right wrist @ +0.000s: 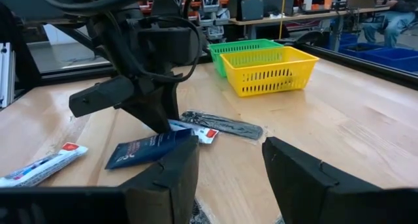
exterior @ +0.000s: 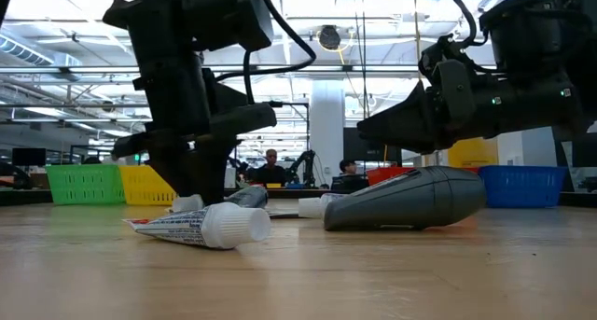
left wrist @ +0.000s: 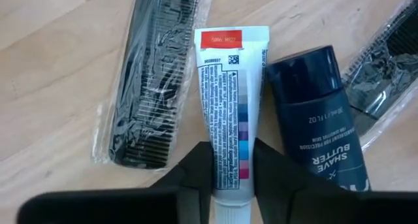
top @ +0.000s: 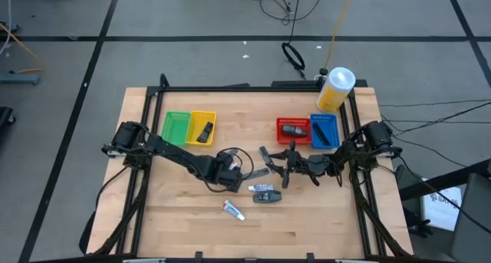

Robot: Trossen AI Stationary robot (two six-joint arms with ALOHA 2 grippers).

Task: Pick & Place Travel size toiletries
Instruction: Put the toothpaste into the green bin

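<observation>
From where I stood, 3 of the 4 baskets already held something: a dark bottle in the yellow basket [top: 203, 128], another in the red basket [top: 293, 129], and a dark item in the blue basket [top: 324, 130], while the green basket [top: 176, 127] looked bare. The left gripper [left wrist: 232, 175] was down at mid-table with its fingers straddling the cap end of a white tube [left wrist: 225, 119], seemingly not yet clamped, beside a navy shave butter tube [left wrist: 317, 106] and a wrapped black comb [left wrist: 153, 74]. The right gripper [right wrist: 228, 168] hung spread and empty nearby, so I judged several items remained, including the red-and-blue-marked tube [top: 233, 210] lying apart.
</observation>
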